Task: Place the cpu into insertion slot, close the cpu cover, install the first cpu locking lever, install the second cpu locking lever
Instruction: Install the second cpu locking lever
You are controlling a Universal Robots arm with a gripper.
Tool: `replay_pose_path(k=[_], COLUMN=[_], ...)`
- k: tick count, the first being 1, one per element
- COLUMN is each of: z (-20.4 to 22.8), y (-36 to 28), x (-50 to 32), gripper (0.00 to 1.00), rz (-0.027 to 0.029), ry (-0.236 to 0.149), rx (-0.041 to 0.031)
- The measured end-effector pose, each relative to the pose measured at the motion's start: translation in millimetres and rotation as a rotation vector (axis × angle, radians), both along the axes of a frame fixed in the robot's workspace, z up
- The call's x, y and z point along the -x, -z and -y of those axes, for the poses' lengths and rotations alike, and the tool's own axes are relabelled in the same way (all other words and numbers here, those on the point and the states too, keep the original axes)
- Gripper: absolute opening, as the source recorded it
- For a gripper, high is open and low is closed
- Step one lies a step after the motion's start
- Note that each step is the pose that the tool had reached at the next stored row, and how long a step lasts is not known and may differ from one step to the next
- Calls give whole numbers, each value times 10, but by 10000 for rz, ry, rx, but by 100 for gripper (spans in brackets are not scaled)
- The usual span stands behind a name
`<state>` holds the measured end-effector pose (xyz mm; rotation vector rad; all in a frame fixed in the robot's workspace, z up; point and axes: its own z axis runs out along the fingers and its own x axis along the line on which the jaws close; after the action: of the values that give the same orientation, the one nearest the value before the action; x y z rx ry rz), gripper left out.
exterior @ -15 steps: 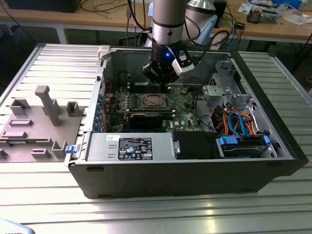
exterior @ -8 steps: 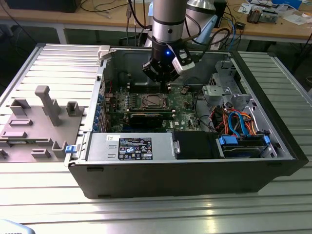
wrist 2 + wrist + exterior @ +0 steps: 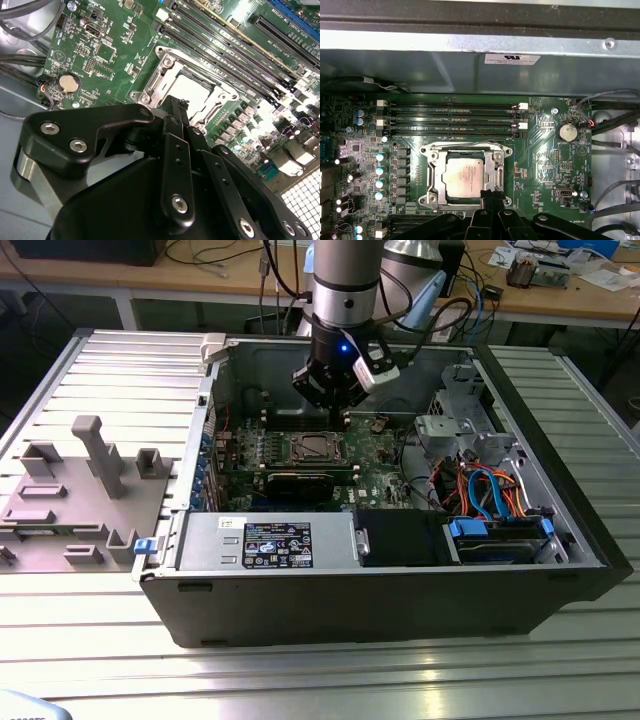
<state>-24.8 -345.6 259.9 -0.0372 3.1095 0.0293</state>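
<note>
From my station, the cpu (image 3: 468, 178) already sits in the insertion slot (image 3: 434, 176), with the cpu cover (image 3: 498, 171) framing it and apparently down (whether either locking lever is latched I cannot tell). Just beside the socket's edge, my gripper (image 3: 490, 196) has its fingers (image 3: 485, 197) drawn narrow together, holding nothing. I judge placement done and the levers probably left.

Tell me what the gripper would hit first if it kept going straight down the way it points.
Probably the cpu cover at the insertion slot's edge, beside the cpu. The gripper points there, fingertips together; its height above the board is unclear.
</note>
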Motion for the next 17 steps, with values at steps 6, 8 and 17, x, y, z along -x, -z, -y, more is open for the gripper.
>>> replay_pose_path(k=[6,8,17], z=[67,93,229], y=[1,2,3], x=[0,0,0], gripper=[11,11,11], rz=[1,1,2], ry=[0,0,1], rx=[-3,-3,-2])
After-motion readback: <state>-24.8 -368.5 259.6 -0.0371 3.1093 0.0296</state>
